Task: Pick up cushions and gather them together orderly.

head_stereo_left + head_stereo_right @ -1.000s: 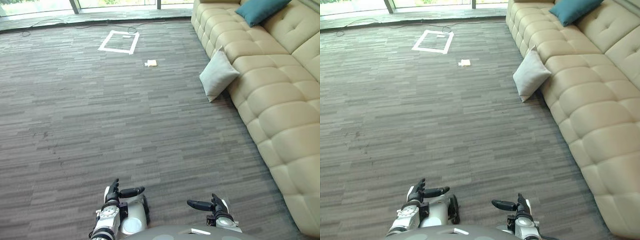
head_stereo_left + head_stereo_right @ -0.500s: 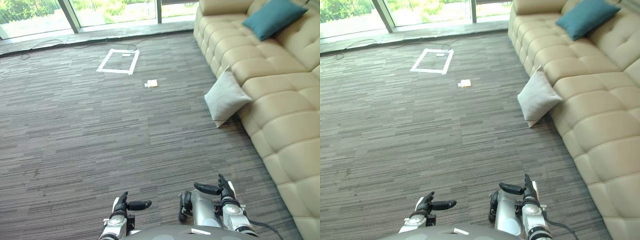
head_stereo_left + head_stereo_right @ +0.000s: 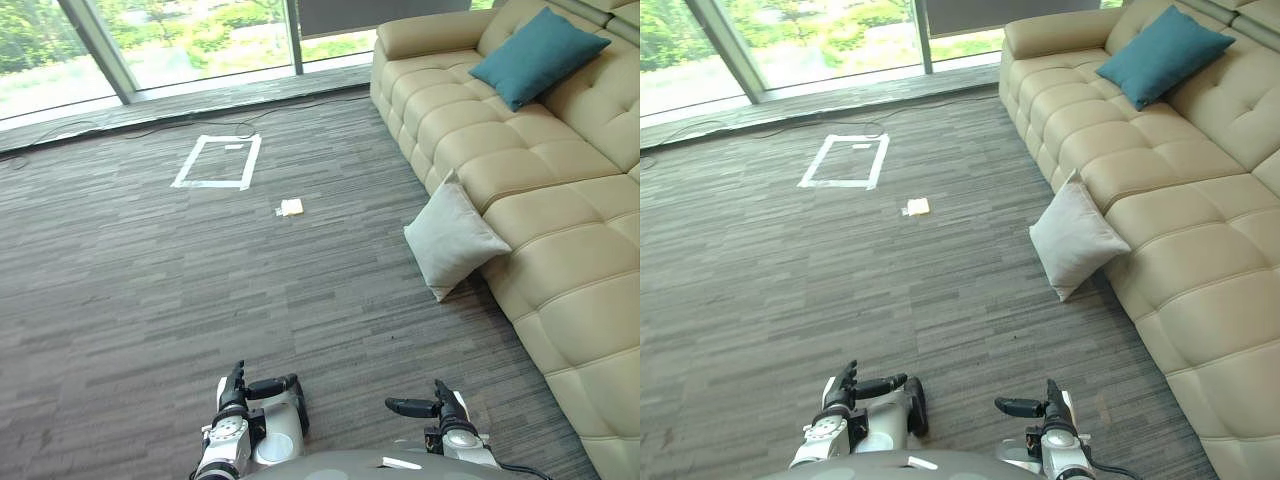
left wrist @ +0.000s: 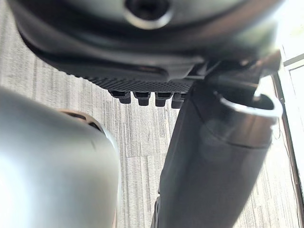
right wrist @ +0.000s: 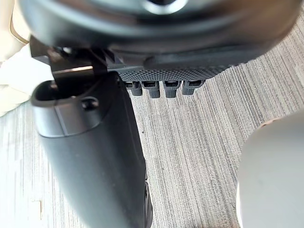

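Left eye view looks down over a grey striped carpet (image 3: 150,300), with a long beige sofa (image 3: 560,210) running along the right side. A pale grey cushion (image 3: 455,248) stands tilted on the carpet, its back touching the sofa's front about midway along. A teal cushion (image 3: 538,55) lies farther off, up on the sofa seat and leaning against the backrest, well apart from the pale one. On the open floor to the far left is a rectangle of white tape (image 3: 217,162). Nearer than it and a little to the right lies a small pale scrap (image 3: 291,207) (too small to say what it is). Windows (image 3: 180,40) run along the far edge of the room.

Both hands hang at the near edge, low over the carpet and well apart from either cushion. The left hand (image 3: 238,398) has its fingers released and pointing forward, with the thumb sticking out to the right and nothing in its grasp. The right hand (image 3: 441,408) mirrors it, loose and empty, with the thumb pointing left. In the left wrist view the fingers (image 4: 145,98) show as a row of short tips beside the thumb, with carpet beyond them. The right wrist view shows the same.
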Tool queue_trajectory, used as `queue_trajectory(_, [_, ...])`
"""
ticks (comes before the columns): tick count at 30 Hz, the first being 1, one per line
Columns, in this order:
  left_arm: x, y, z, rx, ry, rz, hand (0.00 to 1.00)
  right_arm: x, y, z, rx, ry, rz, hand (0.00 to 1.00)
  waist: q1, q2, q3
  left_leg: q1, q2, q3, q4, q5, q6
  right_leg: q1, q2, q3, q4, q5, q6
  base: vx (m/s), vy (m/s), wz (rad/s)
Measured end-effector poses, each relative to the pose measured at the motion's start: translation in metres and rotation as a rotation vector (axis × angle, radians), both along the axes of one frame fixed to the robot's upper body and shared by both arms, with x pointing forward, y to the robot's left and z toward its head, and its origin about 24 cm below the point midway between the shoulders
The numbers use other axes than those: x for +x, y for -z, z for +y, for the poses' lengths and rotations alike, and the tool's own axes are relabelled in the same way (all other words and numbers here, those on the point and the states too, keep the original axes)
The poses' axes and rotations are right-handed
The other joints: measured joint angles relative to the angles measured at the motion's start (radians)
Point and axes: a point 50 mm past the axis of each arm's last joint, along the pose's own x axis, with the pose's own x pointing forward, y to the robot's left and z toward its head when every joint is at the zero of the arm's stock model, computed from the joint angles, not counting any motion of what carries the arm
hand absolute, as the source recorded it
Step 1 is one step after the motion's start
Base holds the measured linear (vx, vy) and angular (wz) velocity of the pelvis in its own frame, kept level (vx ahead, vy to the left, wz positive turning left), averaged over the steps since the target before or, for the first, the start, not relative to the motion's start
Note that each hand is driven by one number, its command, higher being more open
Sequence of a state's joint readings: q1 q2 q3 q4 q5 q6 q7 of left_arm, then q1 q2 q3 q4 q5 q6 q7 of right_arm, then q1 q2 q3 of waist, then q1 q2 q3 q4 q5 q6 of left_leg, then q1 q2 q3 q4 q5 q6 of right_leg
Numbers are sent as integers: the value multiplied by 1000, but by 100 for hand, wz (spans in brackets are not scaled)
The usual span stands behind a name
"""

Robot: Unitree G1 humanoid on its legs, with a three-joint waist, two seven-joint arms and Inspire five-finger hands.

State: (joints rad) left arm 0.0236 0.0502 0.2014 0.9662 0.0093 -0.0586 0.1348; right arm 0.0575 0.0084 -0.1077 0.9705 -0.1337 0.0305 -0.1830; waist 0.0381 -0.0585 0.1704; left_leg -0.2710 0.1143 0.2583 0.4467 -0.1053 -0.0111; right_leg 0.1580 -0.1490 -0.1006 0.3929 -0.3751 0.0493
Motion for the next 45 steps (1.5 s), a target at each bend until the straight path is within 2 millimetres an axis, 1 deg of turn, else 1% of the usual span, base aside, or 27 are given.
queue_trajectory(2, [1, -1, 4, 19, 32, 8, 100, -2, 1, 3, 9, 2, 5, 100, 1, -27, -12, 18, -18, 17, 48, -71, 16, -74, -42, 15, 201, 34, 20, 576, 262, -8])
queue_trajectory(3, [-1, 1, 5, 19, 29, 28, 100, 0, 0, 3, 10, -2, 1, 100, 3, -21, -5, 73, -23, 35, 49, -120, 27, -158, -82, 14, 426, 121, 55, 589, 214, -21])
queue_trajectory(4, [-5, 4, 4, 16, 17, 54, 100, 5, -2, 1, 5, -5, -21, 100, 1, -15, -1, 140, -23, 42, 34, -149, 30, -205, -110, -18, 564, 130, 58, 587, 188, -25])
queue_trajectory(5, [-6, 4, 3, 14, 15, 58, 100, 5, -2, 1, 4, -5, -25, 100, 0, -15, 0, 154, -23, 44, 29, -154, 29, -213, -114, -27, 583, 129, 57, 464, 103, -35])
queue_trajectory(6, [-9, 6, 2, 10, 7, 69, 100, 9, -4, -1, -2, -7, -47, 100, -4, 0, 5, 252, -17, 69, -27, -169, 21, -274, -136, -93, 663, 114, 31, 348, 50, -31])
queue_trajectory(7, [-10, 6, 2, 11, 8, 72, 100, 11, -6, -1, -3, -7, -57, 100, -5, 4, 6, 272, -14, 78, -44, -169, 20, -295, -136, -111, 667, 110, 23, 475, 20, -57])
queue_trajectory(8, [-13, 7, 1, 8, 12, 82, 100, 16, -8, -1, -9, -20, -84, 100, -7, 16, 12, 346, 1, 110, -109, -162, 9, -366, -134, -183, 627, 90, -7, 384, -21, -41])
queue_trajectory(11, [-16, 10, -2, 4, 28, 102, 100, 24, -12, -2, -16, -23, -116, 100, -22, 23, 16, 418, 28, 144, -163, -159, 4, -444, -120, -274, 480, 85, -20, 483, -128, -34])
queue_trajectory(12, [-20, 11, -2, 3, 46, 121, 100, 25, -12, -2, -16, -25, -119, 100, -36, 15, 16, 461, 34, 154, -186, -160, -20, -467, -82, -290, 242, 143, -19, 370, -149, -16])
queue_trajectory(13, [-20, 11, -2, 3, 47, 122, 100, 25, -12, -2, -16, -25, -118, 100, -36, 15, 16, 461, 33, 154, -186, -160, -21, -467, -82, -290, 234, 146, -19, 495, -206, -25])
queue_trajectory(14, [-20, 13, -4, -5, 54, 132, 100, 25, -12, -9, -15, -6, -114, 100, -40, 32, 26, 504, 55, 150, -199, -171, -65, -454, -45, -280, 163, 256, -129, 393, -167, -29])
queue_trajectory(16, [-17, 13, -14, -25, 58, 123, 100, 26, -13, -18, -37, 26, -118, 100, -43, 63, 25, 506, 74, 143, -197, -145, -82, -452, -17, -278, 177, 217, -152, 467, -229, -30])
queue_trajectory(17, [-14, 13, -20, -42, 72, 113, 100, 25, -13, -21, -31, 67, -119, 100, -51, 65, 24, 513, 78, 141, -181, -105, -108, -441, -18, -279, 190, 181, -150, 431, -247, -3])
queue_trajectory(19, [-7, 11, -21, -51, 67, 95, 100, 22, -13, -24, -31, 86, -110, 100, -56, 68, 33, 477, 117, 97, -15, -79, -138, -382, -2, -286, 177, 130, -138, 383, -268, 4])
queue_trajectory(21, [-4, 8, -21, -61, 31, 64, 100, 17, -11, -24, -33, 77, -91, 100, -47, 71, 39, 359, 184, 6, 326, -29, -180, -303, 26, -280, 157, 96, -137, 244, -139, -21])
queue_trajectory(23, [0, 5, -19, -57, 21, 31, 100, 15, -9, -21, -25, 73, -76, 100, -46, 76, 41, 229, 207, -19, 528, -98, -157, -235, 51, -263, 120, 68, -141, 210, -18, -33])
queue_trajectory(26, [5, 0, -17, -53, -2, -14, 100, 12, -7, -19, -19, 79, -61, 100, -36, 63, 40, 121, 172, -6, 377, -157, -95, -178, 67, -212, 74, 64, -115, 243, 57, -48])
queue_trajectory(27, [5, 0, -16, -55, -15, -18, 100, 11, -7, -19, -21, 80, -60, 100, -34, 61, 40, 100, 147, -25, 298, -165, -98, -169, 67, -185, 69, 62, -112, 322, 162, -93])
queue_trajectory(30, [5, 0, -13, -51, -34, -19, 100, 8, -5, -17, -20, 80, -38, 100, -6, 51, 44, 37, 37, -184, 82, -158, -102, -145, 58, -59, 68, 37, -85, 311, 211, -115])
queue_trajectory(32, [0, 2, -11, -47, -44, -3, 100, 6, -4, -18, -28, 73, -28, 100, -2, 54, 36, 30, 16, -226, 3, -102, -101, -136, 61, -3, 79, 7, -44, 338, 299, -109])
queue_trajectory(33, [-7, 4, -7, -53, -82, 9, 100, 1, -2, -16, -28, 56, -12, 100, 12, 51, 12, 45, 13, -209, 33, -50, -79, -136, 59, 57, 97, -16, -23, 386, 320, -100])
queue_trajectory(36, [-12, 5, 5, -25, -94, 37, 100, -9, 2, -1, 9, 55, 20, 100, 10, -18, -45, 63, -19, -115, 63, -122, -37, -157, -3, 111, 125, 11, 26, 473, 325, -69])
queue_trajectory(37, [-11, 5, 6, -23, -93, 36, 100, -10, 3, 0, 13, 57, 21, 100, 10, -18, -46, 74, -20, -103, 61, -126, -29, -165, -10, 111, 147, 19, 32, 382, 263, -61])
queue_trajectory(39, [-15, 8, 5, -22, -86, 63, 100, -8, 2, -1, 13, 53, 15, 100, 5, -14, -41, 165, -28, -60, 7, -141, -4, -221, -52, 66, 313, 106, 52, 331, 216, -54])
queue_trajectory(41, [-19, 10, 2, -22, -60, 84, 100, -3, 0, -5, 3, 46, -5, 100, 3, 3, -36, 289, -24, -14, -87, -145, 2, -286, -116, -64, 487, 108, 39, 283, 149, -63])
queue_trajectory(42, [-22, 11, -1, -23, -45, 102, 100, 0, -2, -7, -3, 41, -21, 100, 3, 12, -36, 353, -17, 22, -148, -143, -1, -318, -132, -145, 510, 89, 14, 246, 76, -57])
queue_trajectory(45, [-26, 13, -2, -25, -23, 121, 100, 8, -4, -6, -6, 25, -38, 100, -11, 19, -36, 417, -5, 75, -216, -132, -20, -376, -124, -268, 371, 84, 6, 291, -64, -55])
